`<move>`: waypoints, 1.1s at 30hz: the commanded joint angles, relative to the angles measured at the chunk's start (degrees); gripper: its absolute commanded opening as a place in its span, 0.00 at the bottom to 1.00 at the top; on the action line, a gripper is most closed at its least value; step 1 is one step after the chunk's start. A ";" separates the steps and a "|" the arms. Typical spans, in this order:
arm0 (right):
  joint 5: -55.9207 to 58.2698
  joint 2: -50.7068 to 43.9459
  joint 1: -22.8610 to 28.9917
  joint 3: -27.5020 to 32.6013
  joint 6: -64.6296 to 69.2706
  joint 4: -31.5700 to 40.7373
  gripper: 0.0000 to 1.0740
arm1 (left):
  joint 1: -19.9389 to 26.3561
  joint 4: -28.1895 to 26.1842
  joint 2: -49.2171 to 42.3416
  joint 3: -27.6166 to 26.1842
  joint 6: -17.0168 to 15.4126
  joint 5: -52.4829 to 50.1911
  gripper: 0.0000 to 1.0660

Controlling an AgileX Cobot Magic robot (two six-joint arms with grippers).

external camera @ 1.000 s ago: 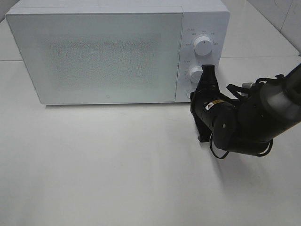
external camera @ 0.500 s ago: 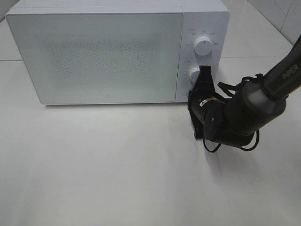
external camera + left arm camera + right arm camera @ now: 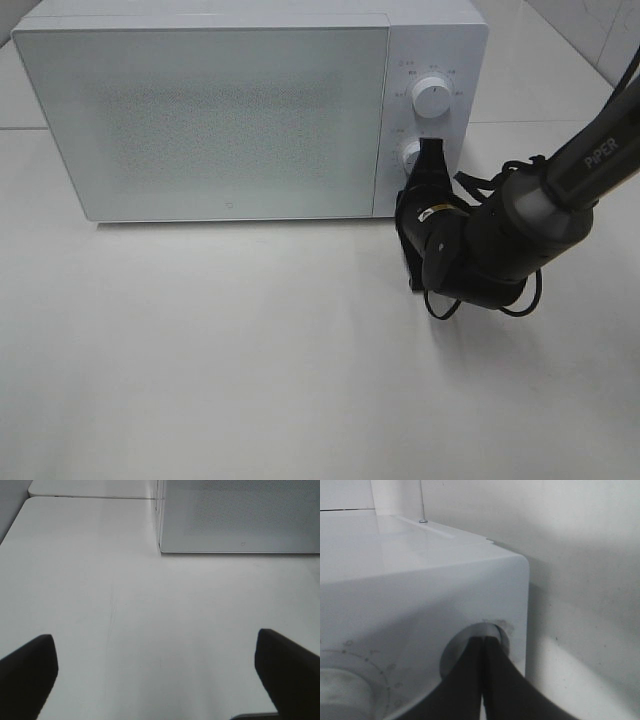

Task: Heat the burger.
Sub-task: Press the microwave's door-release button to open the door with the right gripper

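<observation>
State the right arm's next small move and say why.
Probably push the right gripper slightly further into the round button: its closed fingers rest on it, yet the microwave door looks shut.

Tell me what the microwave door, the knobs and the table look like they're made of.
Microwave door: probably glass or clear plastic over a fine dotted screen, pale and smooth; the speckled centre suggests it. Knobs: white, matte, likely moulded plastic. Table: smooth white top with a soft sheen, maybe laminate; the pictures leave that open.
</observation>
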 commanded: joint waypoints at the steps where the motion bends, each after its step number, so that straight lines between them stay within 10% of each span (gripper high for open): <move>1: -9.63 -0.46 -0.86 -3.50 -2.12 -0.63 0.00 | 0.29 -0.29 -0.29 0.17 0.00 -0.34 0.94; 33: -6.70 -3.72 -1.32 -1.49 -4.87 0.00 0.00 | 0.29 -0.23 -0.29 0.17 0.00 -0.34 0.94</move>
